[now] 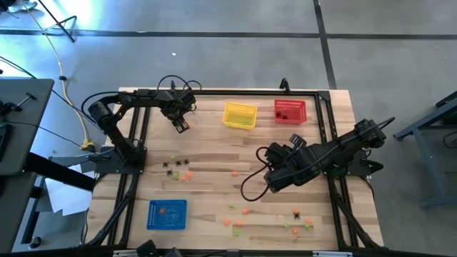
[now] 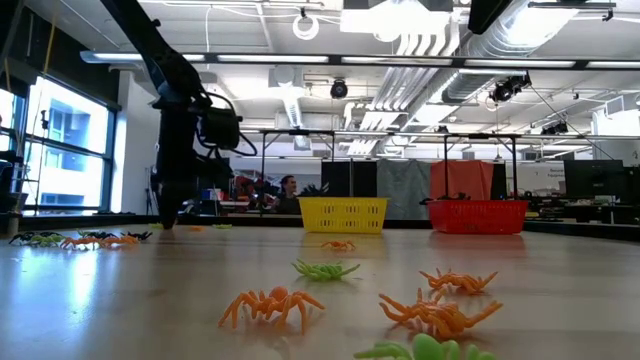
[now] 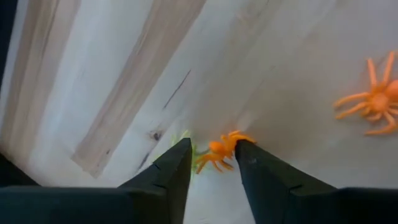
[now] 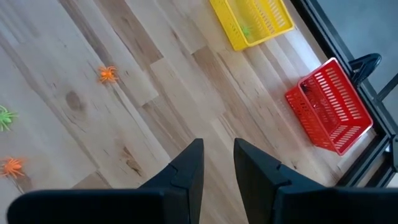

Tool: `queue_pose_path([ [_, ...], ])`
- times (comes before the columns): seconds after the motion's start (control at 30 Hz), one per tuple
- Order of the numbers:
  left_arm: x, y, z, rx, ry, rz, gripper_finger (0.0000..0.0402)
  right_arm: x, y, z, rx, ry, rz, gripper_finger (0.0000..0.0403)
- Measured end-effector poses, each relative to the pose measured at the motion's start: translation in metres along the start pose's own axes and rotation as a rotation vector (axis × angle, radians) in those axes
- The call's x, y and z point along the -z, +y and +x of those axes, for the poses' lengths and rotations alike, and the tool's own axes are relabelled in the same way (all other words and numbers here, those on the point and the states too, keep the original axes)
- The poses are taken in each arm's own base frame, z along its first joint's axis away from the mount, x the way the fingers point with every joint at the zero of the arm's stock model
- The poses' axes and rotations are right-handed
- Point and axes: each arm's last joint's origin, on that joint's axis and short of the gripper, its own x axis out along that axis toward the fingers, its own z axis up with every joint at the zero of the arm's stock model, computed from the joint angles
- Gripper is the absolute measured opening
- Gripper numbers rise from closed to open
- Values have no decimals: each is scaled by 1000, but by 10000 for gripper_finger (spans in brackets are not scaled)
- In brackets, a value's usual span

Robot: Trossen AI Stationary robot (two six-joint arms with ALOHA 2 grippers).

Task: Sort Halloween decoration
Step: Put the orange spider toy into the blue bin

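Observation:
The Halloween decoration is tiny plastic spiders, orange, light green and black, lying on the wooden table. One cluster (image 1: 176, 168) lies left of centre and another (image 1: 268, 218) toward the near right. My left gripper (image 3: 212, 149) points down at the far left of the table (image 1: 180, 126), open. An orange spider (image 3: 221, 149) lies on the wood between its fingertips, and a green spider (image 3: 185, 138) peeks out behind one finger. My right gripper (image 4: 217, 152) hangs open and empty above the table's middle (image 1: 275, 178). My left gripper comes from above with one finger (image 3: 177, 163) on either side of the orange spider. The spider lies flat on the table, and its legs (image 3: 239, 138) reach up to the other fingertip. I cannot tell whether the fingers touch it.
A yellow basket (image 1: 240, 114) and a red basket (image 1: 290, 111) stand at the far edge, and a blue basket (image 1: 167, 214) at the near left. Another orange spider (image 3: 373, 99) lies beside my left gripper. In the low view several spiders (image 2: 270, 303) lie close in front.

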Motion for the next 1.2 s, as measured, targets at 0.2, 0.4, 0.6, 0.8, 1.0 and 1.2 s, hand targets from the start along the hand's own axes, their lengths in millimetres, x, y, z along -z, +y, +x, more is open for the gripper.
queue_pose_path([
  [0.2,0,0,-3,18,-9,-39,36,-1,0,0,10,-16,-1,83],
  [0.4,0,0,-3,16,-1,-70,12,-1,0,0,11,-18,-7,83],
  [0.6,3,-4,-7,4,7,-69,5,-1,0,0,13,-21,-7,83],
  [0.8,9,-8,-31,6,-47,-57,3,-1,-1,0,17,-28,-8,83],
  [1.0,21,-11,-68,74,-179,-96,3,-1,-1,0,18,-28,-26,83],
  [1.2,39,-29,-112,341,-354,-86,3,-1,-1,0,26,-40,-27,83],
])
